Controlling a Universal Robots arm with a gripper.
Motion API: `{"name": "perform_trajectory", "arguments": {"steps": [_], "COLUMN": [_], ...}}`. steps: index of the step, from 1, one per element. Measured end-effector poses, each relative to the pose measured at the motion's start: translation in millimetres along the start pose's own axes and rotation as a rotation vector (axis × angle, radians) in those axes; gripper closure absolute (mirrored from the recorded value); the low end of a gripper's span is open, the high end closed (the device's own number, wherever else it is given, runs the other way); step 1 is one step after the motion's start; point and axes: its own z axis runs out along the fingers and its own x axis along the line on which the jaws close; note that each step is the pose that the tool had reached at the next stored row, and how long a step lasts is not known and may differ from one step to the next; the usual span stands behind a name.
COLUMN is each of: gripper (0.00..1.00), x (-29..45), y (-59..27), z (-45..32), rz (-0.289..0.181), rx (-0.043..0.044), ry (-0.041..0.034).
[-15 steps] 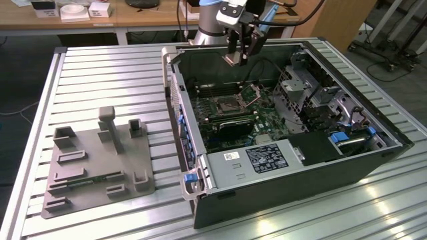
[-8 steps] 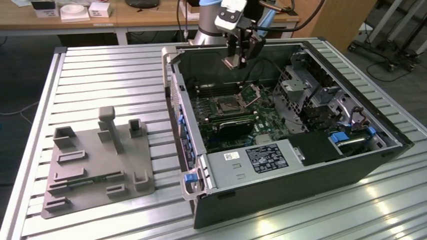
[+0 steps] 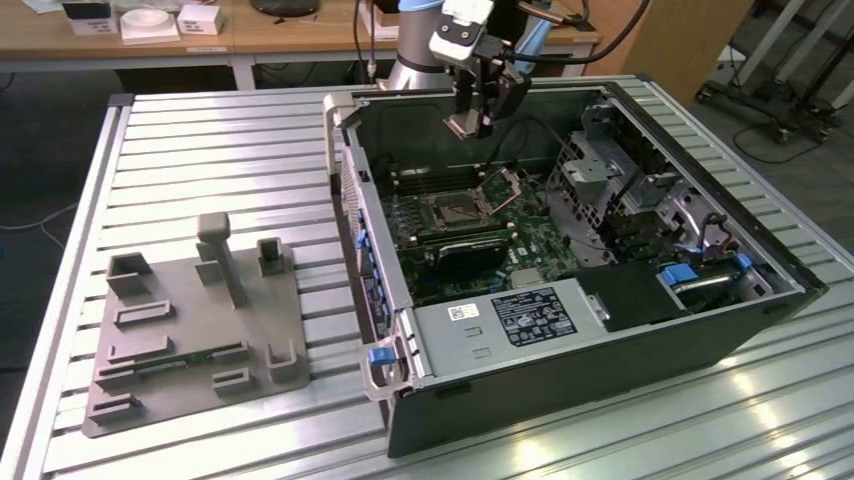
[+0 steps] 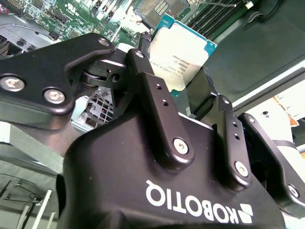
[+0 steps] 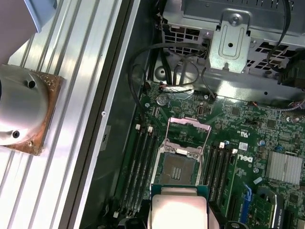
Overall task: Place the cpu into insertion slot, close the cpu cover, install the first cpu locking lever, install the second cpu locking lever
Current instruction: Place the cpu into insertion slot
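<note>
My gripper [image 3: 477, 112] hangs above the far end of the open computer case, shut on the cpu [image 4: 180, 50], a flat square chip with a pale silver top and a teal edge. In the second wrist view the two black fingers [image 4: 153, 90] clamp the chip's opposite edges. In the first wrist view the cpu [image 5: 178, 210] sits just short of the insertion slot [image 5: 177, 168], a dark square socket on the green board. The cpu cover [image 5: 189, 123] stands raised open on the slot's far side. In the exterior view the insertion slot [image 3: 454, 213] lies below the gripper, with the cover [image 3: 507, 184] tilted up beside it.
Long black memory slots [image 5: 143, 167] flank the socket. A metal drive cage [image 3: 627, 190] and cables fill the exterior view's right of the case, and a grey black-labelled box [image 3: 521, 318] sits at its near end. A grey fixture plate [image 3: 194, 330] lies on the slatted table.
</note>
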Motion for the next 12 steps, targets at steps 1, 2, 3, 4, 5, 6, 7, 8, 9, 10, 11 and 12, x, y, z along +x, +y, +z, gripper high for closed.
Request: {"name": "perform_trajectory", "arguments": {"steps": [1, 2, 3, 4, 5, 6, 7, 8, 9, 10, 11, 12], "gripper": [0.46, 0.46, 0.46, 0.46, 0.46, 0.46, 0.46, 0.46, 0.46, 0.46, 0.46, 0.46], "x": [0.0, 0.0, 0.0, 0.0, 0.0, 0.0, 0.0, 0.0, 0.0, 0.0, 0.0, 0.0], "y": [0.0, 0.0, 0.0, 0.0, 0.0, 0.0, 0.0, 0.0, 0.0, 0.0, 0.0, 0.0], "z": [0.0, 0.0, 0.0, 0.0, 0.0, 0.0, 0.0, 0.0, 0.0, 0.1, 0.2, 0.3], "rz": [0.0, 0.0, 0.0, 0.0, 0.0, 0.0, 0.0, 0.001, 0.003, 0.005, 0.009, 0.013], "rx": [0.0, 0.0, 0.0, 0.0, 0.0, 0.0, 0.0, -0.0001, 0.0, -0.0002, -0.0003, -0.0004], "ry": [0.0, 0.0, 0.0, 0.0, 0.0, 0.0, 0.0, -0.0001, -0.0002, -0.0004, -0.0006, -0.001]}}
